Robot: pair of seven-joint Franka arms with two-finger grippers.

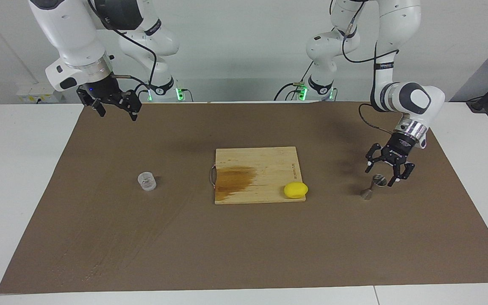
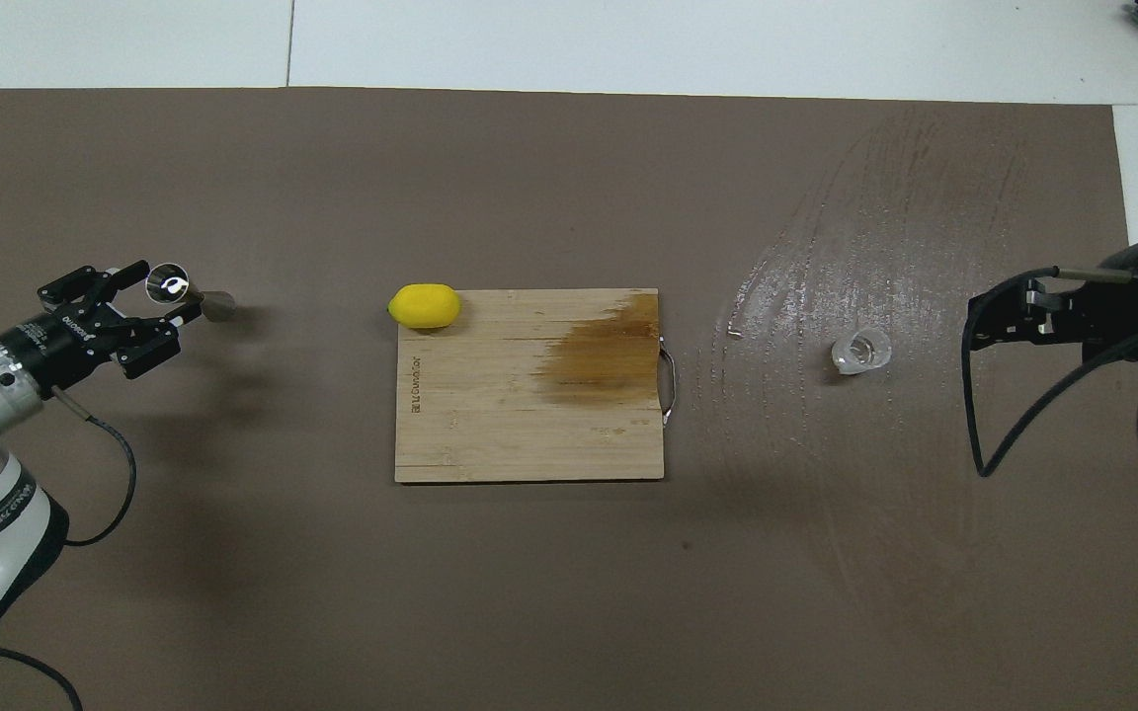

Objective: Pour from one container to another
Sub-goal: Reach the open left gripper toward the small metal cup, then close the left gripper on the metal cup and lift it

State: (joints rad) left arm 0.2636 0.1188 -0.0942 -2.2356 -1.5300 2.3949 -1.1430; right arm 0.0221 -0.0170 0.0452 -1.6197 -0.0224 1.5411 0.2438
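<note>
The steel jigger stands on the brown mat toward the left arm's end of the table. It also shows in the overhead view. My left gripper is open, with its fingers on either side of the jigger's top rim; from above the left gripper brackets that rim. The clear plastic cup stands on the mat toward the right arm's end and shows from above too. My right gripper is open and empty. It hangs high over the right arm's end of the mat, well away from the cup.
A wooden cutting board with a dark wet stain lies mid-table. A yellow lemon sits on the board's corner nearest the jigger. Wet streaks mark the mat around the cup.
</note>
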